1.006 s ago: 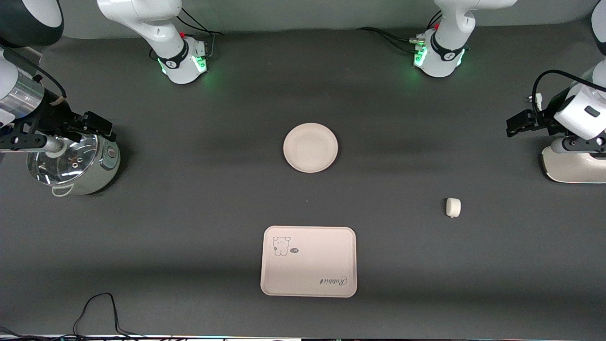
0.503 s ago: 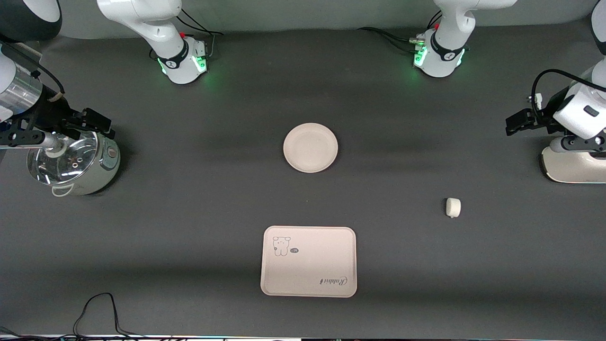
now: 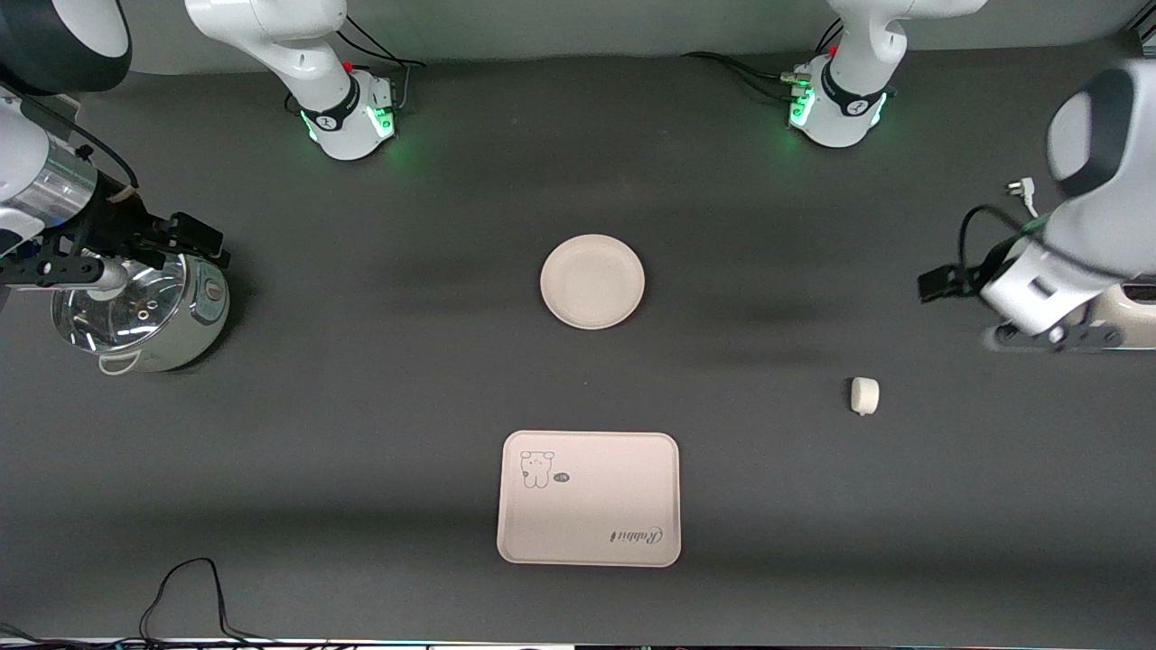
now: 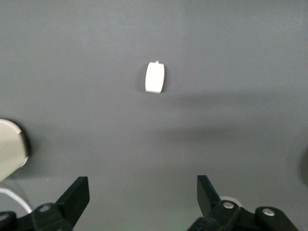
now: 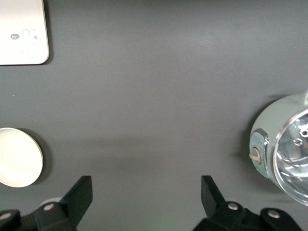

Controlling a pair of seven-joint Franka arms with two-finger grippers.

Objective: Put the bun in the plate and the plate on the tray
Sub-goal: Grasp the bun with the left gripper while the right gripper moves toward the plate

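The small white bun (image 3: 864,394) lies on the dark table toward the left arm's end; it also shows in the left wrist view (image 4: 155,78). The round cream plate (image 3: 592,281) sits mid-table, farther from the front camera than the cream tray (image 3: 589,497) with its bear drawing. My left gripper (image 3: 1052,340) is open and empty over bare table beside the cream appliance, with the bun some way off from its fingertips (image 4: 142,192). My right gripper (image 3: 68,271) is open and empty (image 5: 146,192) over the pot. The right wrist view shows the plate (image 5: 17,163) and a tray corner (image 5: 21,33).
A pale green pot with a glass lid (image 3: 135,311) stands at the right arm's end and shows in the right wrist view (image 5: 284,154). A cream appliance (image 3: 1129,316) stands at the left arm's end. A black cable (image 3: 181,587) lies near the front edge.
My left arm has swung down and toward the middle of the table, bringing its gripper closer to the bun. My right gripper has shifted slightly over the pot. Bun, plate and tray have not moved.
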